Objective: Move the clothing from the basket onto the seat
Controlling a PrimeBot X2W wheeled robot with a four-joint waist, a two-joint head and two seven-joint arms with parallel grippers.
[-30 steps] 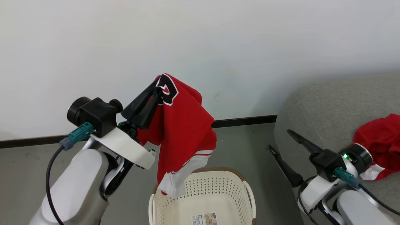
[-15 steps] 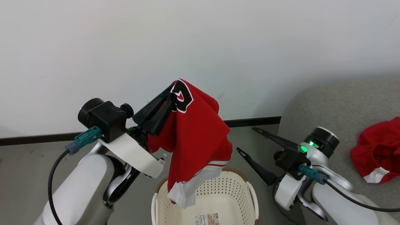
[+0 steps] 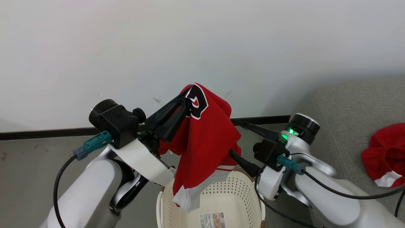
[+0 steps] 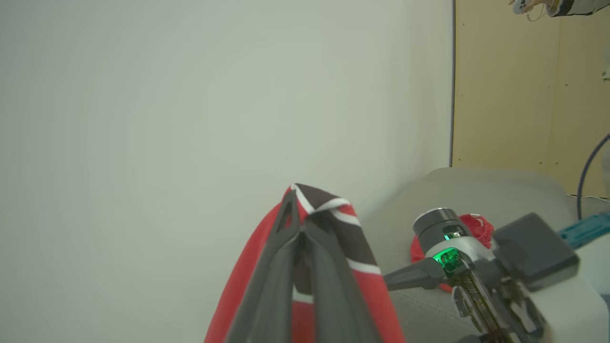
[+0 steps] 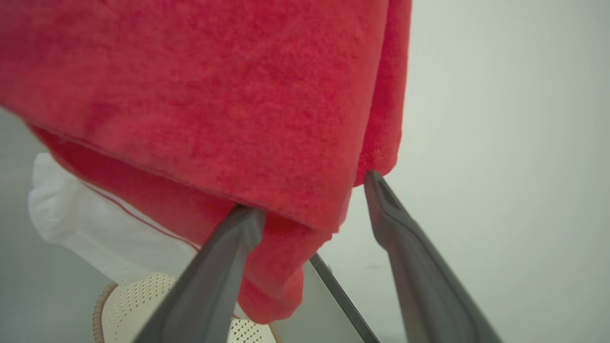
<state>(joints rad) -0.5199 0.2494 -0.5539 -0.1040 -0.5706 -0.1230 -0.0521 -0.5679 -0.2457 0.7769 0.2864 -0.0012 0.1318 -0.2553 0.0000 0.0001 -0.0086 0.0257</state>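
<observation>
My left gripper is shut on a red garment of the clothing at its black numeral and holds it up. The garment's white-trimmed hem hangs over the cream basket. In the left wrist view the shut left gripper pinches the fabric. My right gripper is open at the garment's right edge. In the right wrist view the right gripper straddles the lower fold of the red cloth. Another red garment lies on the grey seat.
A pale wall with a dark baseboard stands close behind. The grey floor spreads left of the basket, which has a paper label on its floor. A tan panel rises behind the seat.
My right arm has swung left from the seat to the hanging garment, still open. The left gripper has kept its hold and carried the garment slightly right. The view has shifted a little.
</observation>
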